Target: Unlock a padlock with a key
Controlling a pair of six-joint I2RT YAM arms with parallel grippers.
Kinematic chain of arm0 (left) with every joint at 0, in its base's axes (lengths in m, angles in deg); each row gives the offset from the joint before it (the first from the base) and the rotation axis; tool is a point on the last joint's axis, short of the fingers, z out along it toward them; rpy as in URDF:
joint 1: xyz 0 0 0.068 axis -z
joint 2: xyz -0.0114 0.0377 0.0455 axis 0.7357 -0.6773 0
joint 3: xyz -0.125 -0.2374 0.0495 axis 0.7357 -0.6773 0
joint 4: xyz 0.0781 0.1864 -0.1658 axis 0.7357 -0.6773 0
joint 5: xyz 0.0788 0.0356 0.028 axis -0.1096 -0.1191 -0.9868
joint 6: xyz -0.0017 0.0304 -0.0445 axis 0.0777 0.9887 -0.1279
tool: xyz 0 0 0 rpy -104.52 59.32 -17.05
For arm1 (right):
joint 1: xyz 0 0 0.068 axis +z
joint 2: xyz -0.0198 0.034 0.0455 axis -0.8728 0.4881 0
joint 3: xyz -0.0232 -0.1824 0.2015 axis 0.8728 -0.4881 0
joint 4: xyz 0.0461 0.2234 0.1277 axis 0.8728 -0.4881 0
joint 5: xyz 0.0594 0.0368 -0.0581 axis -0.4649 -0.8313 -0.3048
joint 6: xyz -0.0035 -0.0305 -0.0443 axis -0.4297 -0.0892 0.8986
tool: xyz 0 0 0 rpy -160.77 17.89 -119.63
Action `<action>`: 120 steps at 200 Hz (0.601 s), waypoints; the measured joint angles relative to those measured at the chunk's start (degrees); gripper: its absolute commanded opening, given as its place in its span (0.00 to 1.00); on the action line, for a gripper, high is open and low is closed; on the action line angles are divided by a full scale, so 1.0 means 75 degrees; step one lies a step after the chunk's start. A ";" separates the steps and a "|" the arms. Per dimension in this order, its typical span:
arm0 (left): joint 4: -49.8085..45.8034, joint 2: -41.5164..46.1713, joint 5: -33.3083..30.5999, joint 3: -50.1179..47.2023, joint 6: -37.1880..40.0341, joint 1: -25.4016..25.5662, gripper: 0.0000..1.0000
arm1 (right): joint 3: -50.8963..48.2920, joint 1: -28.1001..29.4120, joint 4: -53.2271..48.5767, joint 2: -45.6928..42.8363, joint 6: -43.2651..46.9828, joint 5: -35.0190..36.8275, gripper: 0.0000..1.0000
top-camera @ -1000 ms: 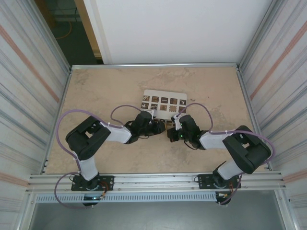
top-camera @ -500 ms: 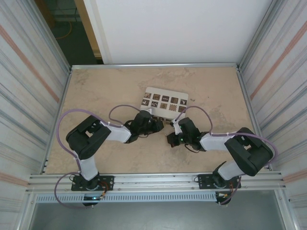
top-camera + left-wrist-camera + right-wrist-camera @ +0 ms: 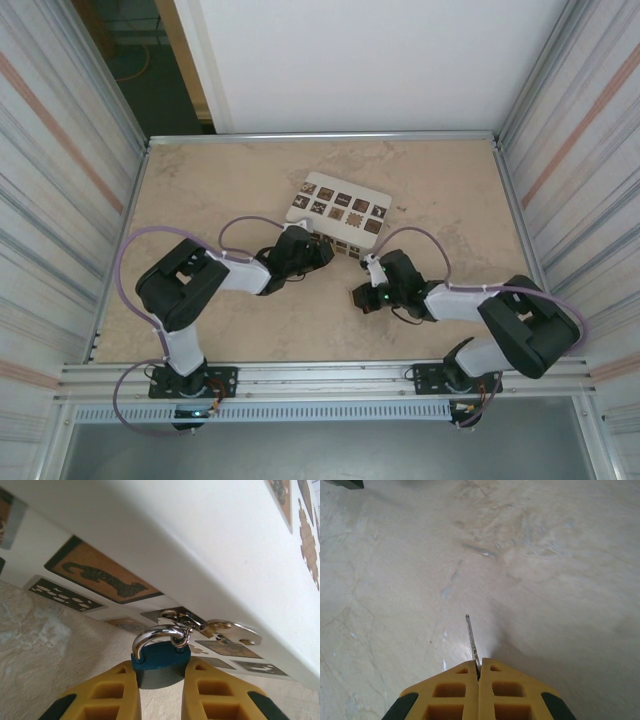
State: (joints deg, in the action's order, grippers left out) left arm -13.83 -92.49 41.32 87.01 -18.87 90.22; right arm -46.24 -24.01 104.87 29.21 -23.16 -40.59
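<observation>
The left gripper (image 3: 160, 682) pinches the blue padlock (image 3: 161, 656), which is hooked on the white box's (image 3: 210, 555) hasp (image 3: 230, 630). The right gripper (image 3: 479, 666), clamped on the key (image 3: 471, 639) over the bare table (image 3: 545, 555), should align the blade squarely with the keyhole, hidden here, then push in slowly.

White box (image 3: 338, 205) askew — left arm nearer

Left claw (image 3: 161, 669) pinches the blue padlock (image 3: 161, 656) beside the white box (image 3: 200, 555).

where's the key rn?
Right wrist view: the key is pinched in the right gripper, blade pointing out over the table, away from the padlock that the left gripper holds at the white box.
</observation>
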 measured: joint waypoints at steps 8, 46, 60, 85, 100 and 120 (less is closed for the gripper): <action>-0.0087 0.0058 0.0052 0.0000 0.0000 0.0000 0.18 | -0.0032 -0.0035 -0.0064 -0.0099 0.0000 -0.0023 0.00; -0.0469 0.0289 0.0440 0.0020 0.0000 0.0015 0.19 | 0.0015 -0.0163 -0.0140 -0.0309 0.0003 -0.0073 0.00; -0.0650 0.0329 0.0597 0.0082 -0.0003 0.0050 0.20 | 0.0096 -0.0166 -0.0146 -0.0309 0.0003 -0.0073 0.00; -0.0828 0.0329 0.0845 0.0181 -0.0003 0.0169 0.20 | 0.0350 -0.0169 -0.0137 -0.0306 0.0009 -0.0070 0.00; -0.0915 0.0329 0.0941 0.0192 -0.0006 0.0239 0.20 | 0.0493 -0.0175 -0.0137 -0.0283 0.0026 -0.0070 0.00; -0.1005 0.0329 0.1014 0.0192 -0.0012 0.0259 0.20 | 0.0679 -0.0195 -0.0140 -0.0143 0.0032 -0.0067 0.00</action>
State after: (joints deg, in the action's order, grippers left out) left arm -21.37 -90.02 48.93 88.45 -18.96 92.16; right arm -41.14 -25.48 103.82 28.14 -22.92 -41.09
